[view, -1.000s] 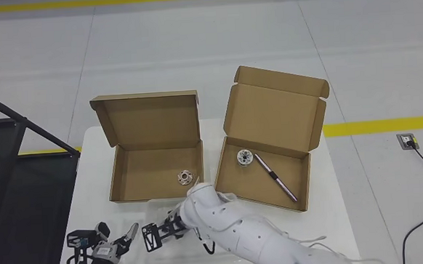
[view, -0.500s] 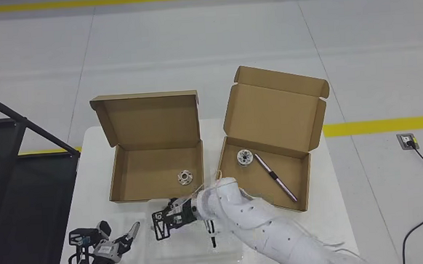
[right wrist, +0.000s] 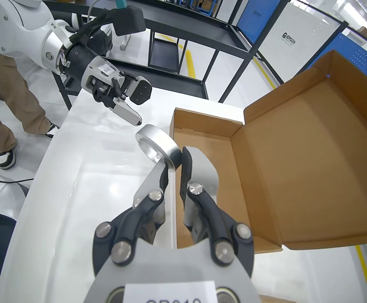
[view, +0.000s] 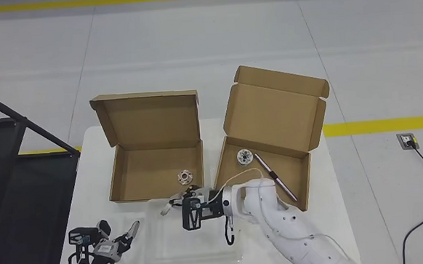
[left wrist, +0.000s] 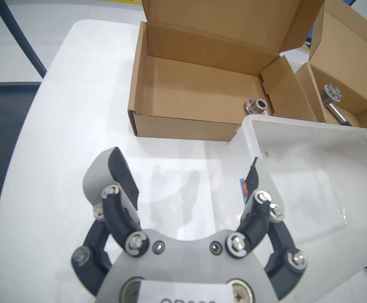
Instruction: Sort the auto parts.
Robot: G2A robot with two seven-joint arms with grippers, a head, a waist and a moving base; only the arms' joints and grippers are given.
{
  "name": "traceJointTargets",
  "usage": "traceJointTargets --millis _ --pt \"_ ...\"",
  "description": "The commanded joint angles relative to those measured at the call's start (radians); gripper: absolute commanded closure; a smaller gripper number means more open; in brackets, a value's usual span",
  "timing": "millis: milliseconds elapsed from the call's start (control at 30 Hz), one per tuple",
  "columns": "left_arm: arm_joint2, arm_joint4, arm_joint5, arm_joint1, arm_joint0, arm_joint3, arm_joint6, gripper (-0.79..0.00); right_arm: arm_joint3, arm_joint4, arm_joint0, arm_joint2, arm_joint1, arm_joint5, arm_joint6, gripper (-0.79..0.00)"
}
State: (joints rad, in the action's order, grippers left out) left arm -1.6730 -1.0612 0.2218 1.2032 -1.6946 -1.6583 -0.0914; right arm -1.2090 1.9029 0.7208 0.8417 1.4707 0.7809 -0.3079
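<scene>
Top view first: two open cardboard boxes sit side by side mid-frame on the white table (view: 90, 176). The left box (view: 141, 173) has a toothed hub (view: 184, 177) in its lower right corner. The right box (view: 236, 178) holds a flanged part (view: 243, 157) and a rod (view: 275, 177) lying slantwise beside it. Below them sits a clear bin (view: 204, 249). The right gripper (view: 178, 205) is at the bin's upper left edge, just under the left box's near wall, with a metal ring (view: 172, 201) at its tips. Down in the lower left corner, the left gripper (view: 119, 236) hangs with its fingers apart.

Over to the left wrist: left gripper (left wrist: 185, 160) spread wide with nothing between the pads, above bare table, one finger at the clear bin (left wrist: 286, 126) wall. Beyond, the left box (left wrist: 186, 80) with the toothed hub (left wrist: 256, 106), and the right box (left wrist: 338, 51) with the flanged part (left wrist: 332, 91) and rod (left wrist: 338, 113).

Right wrist now: right gripper (right wrist: 175, 160) pinching the metal ring (right wrist: 157, 146) by its rim, just beside the left box (right wrist: 229, 172). Farther off, the left gripper (right wrist: 134, 106), fingers parted.
</scene>
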Motion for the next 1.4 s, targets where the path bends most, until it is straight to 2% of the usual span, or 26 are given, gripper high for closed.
traceJointTargets --millis 0,133,333,500,633,733,833,1067,1200,1367 --pt "0.002 0.0 -0.002 0.0 0.003 0.001 0.003 -0.785 0.0 0.0 0.0 0.0 0.0 0.0 0.0 0.0" --pt "0.011 -0.008 -0.001 0.001 0.007 -0.004 0.006 -0.785 -0.011 -0.05 0.018 0.024 -0.003 -0.019 -0.044 0.0" --pt "0.009 -0.01 0.0 0.002 0.005 -0.003 0.002 -0.785 0.032 -0.222 0.038 0.13 -0.019 -0.054 -0.27 0.0" --pt "0.006 -0.007 0.0 0.002 0.001 -0.001 -0.003 -0.785 0.089 -0.332 0.039 0.177 -0.027 -0.003 -0.49 0.0" --pt "0.005 -0.009 0.004 0.002 -0.001 -0.002 -0.004 -0.785 0.126 -0.328 0.026 0.18 -0.03 -0.007 -0.549 0.0" --pt "0.005 -0.011 0.006 0.002 -0.003 -0.003 -0.004 -0.785 0.126 -0.333 0.016 0.171 -0.024 -0.075 -0.485 0.0" --pt "0.007 -0.017 0.009 0.002 -0.005 -0.005 -0.002 -0.785 0.096 -0.365 0.012 0.157 -0.01 -0.196 -0.358 0.0" --pt "0.007 -0.019 0.012 0.003 -0.012 -0.007 -0.009 -0.785 0.062 -0.403 -0.062 0.083 0.033 -0.378 -0.038 0.0" --pt "-0.001 -0.009 0.013 0.003 -0.018 0.001 -0.02 -0.785 0.098 -0.422 -0.146 0.02 0.068 -0.445 0.141 0.0" --pt "-0.013 0.011 0.017 0.004 -0.024 0.007 -0.029 -0.785 0.212 -0.449 -0.264 -0.074 0.124 -0.481 0.338 0.0"
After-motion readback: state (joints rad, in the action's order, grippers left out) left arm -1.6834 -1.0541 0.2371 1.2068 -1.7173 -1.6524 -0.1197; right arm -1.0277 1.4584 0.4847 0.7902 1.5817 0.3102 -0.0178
